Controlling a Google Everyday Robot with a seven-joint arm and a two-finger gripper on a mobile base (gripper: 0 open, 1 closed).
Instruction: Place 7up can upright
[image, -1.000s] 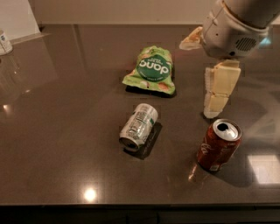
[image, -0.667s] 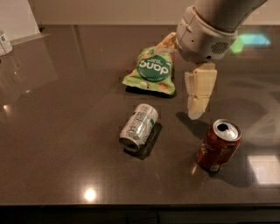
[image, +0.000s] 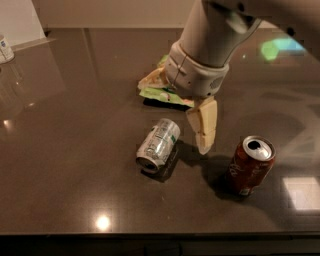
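Note:
The 7up can (image: 158, 144), silver with green print, lies on its side on the dark table (image: 75, 125), its end facing the front left. My gripper (image: 174, 117) hangs from the arm just above and to the right of the can. It is open and empty. One cream finger (image: 203, 126) points down, with its tip beside the can's far right end. The other finger (image: 151, 79) sticks out to the left over the snack bag.
A red-brown soda can (image: 250, 165) stands upright and opened to the right of the gripper. A green snack bag (image: 165, 95) lies behind, mostly hidden by the wrist. A small white container (image: 5, 48) sits at the far left edge.
The arm has swung left and down from the right side, past the red can. The gripper now hangs close to the lying 7up can and covers most of the snack bag.

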